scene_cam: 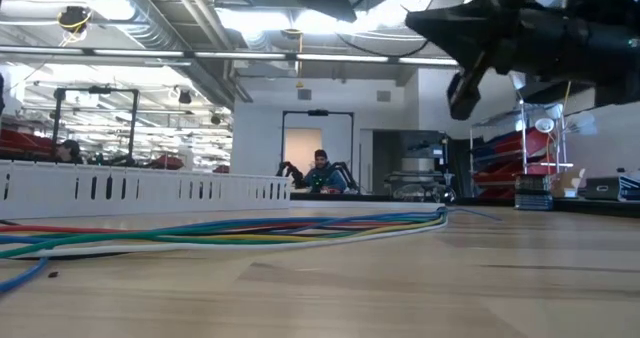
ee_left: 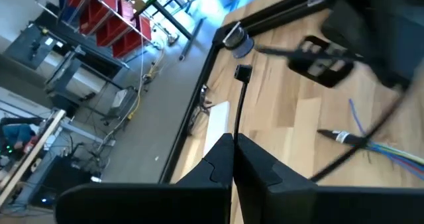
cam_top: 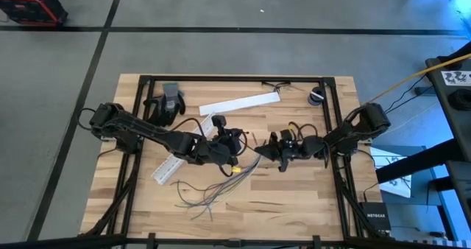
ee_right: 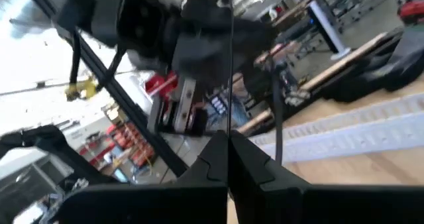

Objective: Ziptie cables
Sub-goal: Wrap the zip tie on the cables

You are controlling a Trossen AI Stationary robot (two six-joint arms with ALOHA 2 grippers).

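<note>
High view is showing the cables (cam_top: pixel 221 184) lying fanned out on the wooden desk (cam_top: pixel 294 197), their gathered end pointing up between the two arms. Left claw (cam_top: pixel 237 144) and right claw (cam_top: pixel 271 150) are facing each other high above that end, both clenched. Each seems to be pinching a thin dark strand, though wrist views are leaving this unclear

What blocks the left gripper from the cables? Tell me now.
Nothing visible does. The left gripper, jaws shut, hangs high above where the cables gather at the table's middle. The right gripper faces it from the other side, also shut, not between them.
</note>
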